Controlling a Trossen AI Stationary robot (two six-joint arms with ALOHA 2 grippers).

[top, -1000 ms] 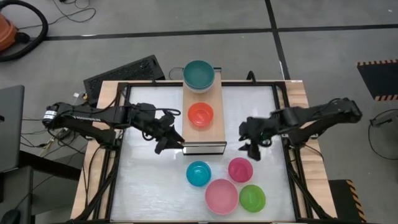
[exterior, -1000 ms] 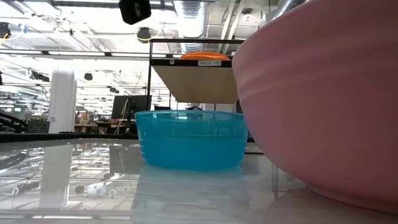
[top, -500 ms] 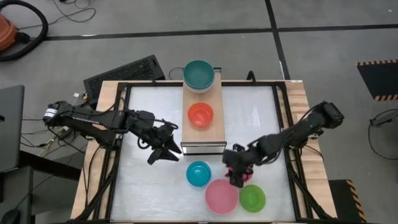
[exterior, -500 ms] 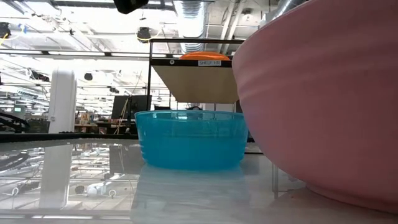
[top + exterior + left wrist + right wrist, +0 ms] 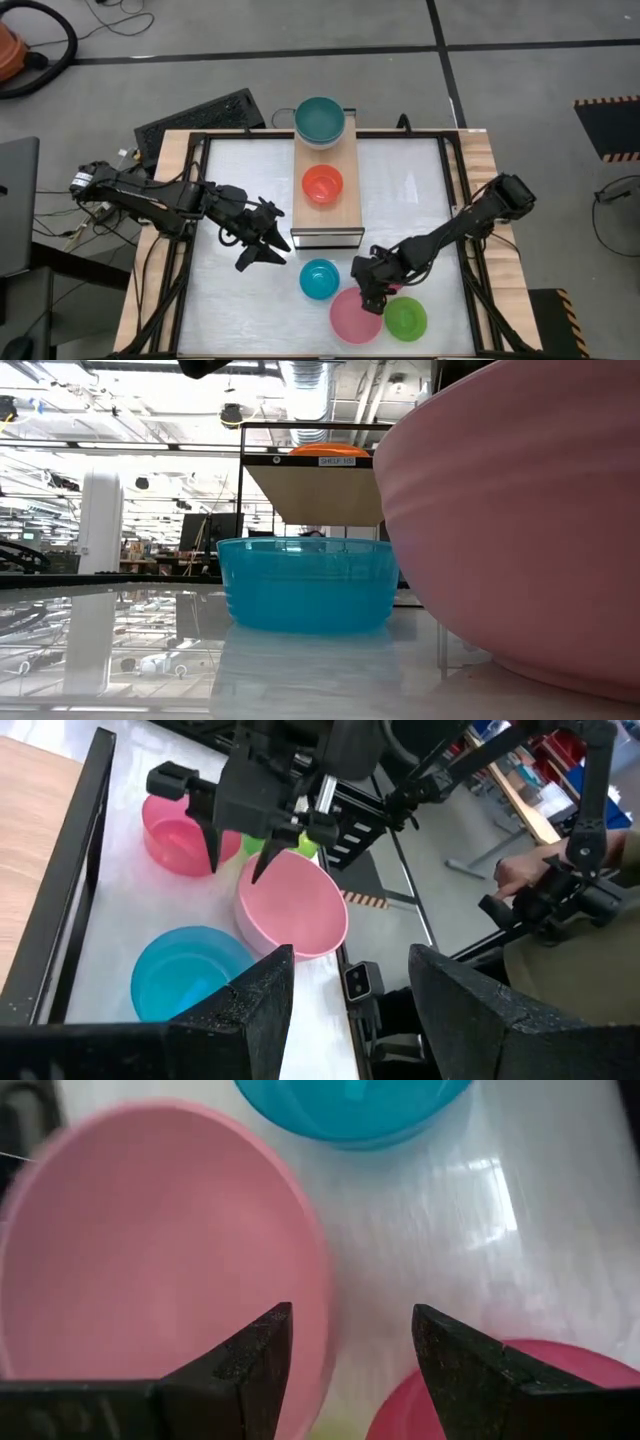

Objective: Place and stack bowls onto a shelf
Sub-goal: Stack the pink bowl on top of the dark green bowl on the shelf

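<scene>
With right tool (image 5: pixel 372 297) spread over pink bowl (image 5: pixel 356 315) rim near counter (image 5: pixel 240 300) front edge: pick-up step; next, straddle rim, clench. Left tool (image 5: pixel 262 250) released, idle.

The right arm covers most of the magenta bowl (image 5: pixel 392 287) from above. At table height the light pink bowl (image 5: pixel 520 520) runs off the frame's edge, hiding whatever's behind it, and only the red bowl (image 5: pixel 330 450)'s rim shows.

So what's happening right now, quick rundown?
Right pincer open, over the light pink bowl rim, nothing held. Left pincer open, empty, hovering beside the shelf. Red bowl and teal bowl on shelf. Magenta bowl crowds the pick.
</scene>
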